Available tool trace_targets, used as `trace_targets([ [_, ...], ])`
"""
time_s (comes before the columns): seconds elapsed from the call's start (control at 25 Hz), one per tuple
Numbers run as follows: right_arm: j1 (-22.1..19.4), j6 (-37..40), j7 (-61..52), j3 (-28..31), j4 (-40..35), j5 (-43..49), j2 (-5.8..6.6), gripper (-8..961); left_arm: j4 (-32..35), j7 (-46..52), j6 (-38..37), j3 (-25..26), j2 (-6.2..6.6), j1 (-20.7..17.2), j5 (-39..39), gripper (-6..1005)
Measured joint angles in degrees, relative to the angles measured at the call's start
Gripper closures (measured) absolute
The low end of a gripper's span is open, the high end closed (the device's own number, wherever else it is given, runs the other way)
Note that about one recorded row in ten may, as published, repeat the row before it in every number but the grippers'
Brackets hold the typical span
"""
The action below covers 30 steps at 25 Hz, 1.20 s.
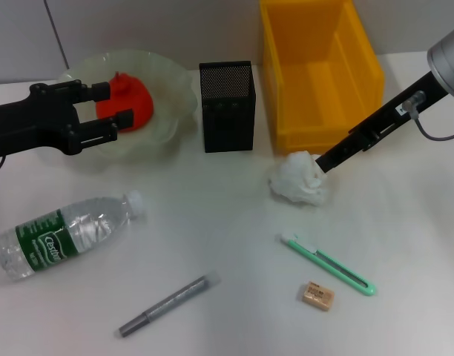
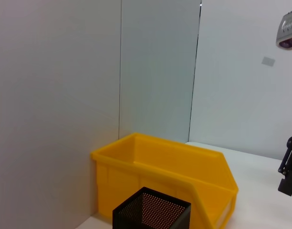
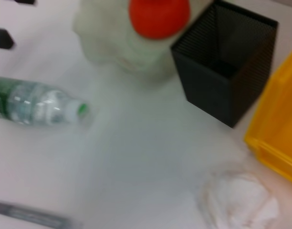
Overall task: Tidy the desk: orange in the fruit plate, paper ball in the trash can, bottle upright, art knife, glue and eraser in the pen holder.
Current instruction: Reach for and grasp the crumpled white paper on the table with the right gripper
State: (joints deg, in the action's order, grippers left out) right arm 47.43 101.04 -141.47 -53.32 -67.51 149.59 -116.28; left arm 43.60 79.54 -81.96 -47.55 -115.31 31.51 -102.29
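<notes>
Left gripper (image 1: pixel 114 111), fingers apart above the orange (image 1: pixel 124 105) lying in the fruit plate (image 1: pixel 175 111) — one item done. Right gripper (image 1: pixel 318 165) touches the paper ball (image 1: pixel 301 180); whether it is clamped cannot be told — five items remain.

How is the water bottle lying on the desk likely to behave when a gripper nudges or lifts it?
The bottle lies on its side and is round, so a nudge probably rolls it. Its clear, thin-looking wall may dent under a squeeze. It looks nearly empty, so likely light.

head: high, down | wrists: low, share pen holder (image 1: pixel 227 106)
</notes>
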Motion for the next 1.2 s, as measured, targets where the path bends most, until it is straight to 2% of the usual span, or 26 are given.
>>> trace_targets([
  [0.24, 0.2, -3.1, -2.3, -2.9, 0.4, 3.6, -0.87, 255, 0.0, -0.1, 0.6, -0.1, -0.29, 0.6, -0.1, 373],
  [0.32, 0.7, -5.3, -4.0, -5.1, 0.6, 7.5, -2.00, 256, 0.0, -0.5, 0.7, -0.1, -0.36, 0.8, -0.2, 373],
  [0.4, 1.1, -6.4, -4.3, -5.9, 1.2, 8.8, -2.48, 257, 0.0, -0.7, 0.7, -0.1, -0.43, 0.8, -0.2, 373],
  [0.56, 2.1, -8.4, -4.4, -6.7, 3.6, 9.1, -2.59, 269, 0.0, -0.9, 0.8, -0.2, -0.54, 1.0, -0.2, 373],
  [0.8, 6.0, -14.4, -3.8, -7.2, 12.4, 9.3, -2.64, 287, -0.3, -1.4, 1.1, -0.2, -0.54, 1.2, -0.3, 374],
  [1.2, 6.7, -17.2, -3.7, -9.3, 16.1, 9.6, -2.64, 317, -0.3, -1.5, 2.4, -2.3, -0.53, 1.4, -0.3, 374],
])
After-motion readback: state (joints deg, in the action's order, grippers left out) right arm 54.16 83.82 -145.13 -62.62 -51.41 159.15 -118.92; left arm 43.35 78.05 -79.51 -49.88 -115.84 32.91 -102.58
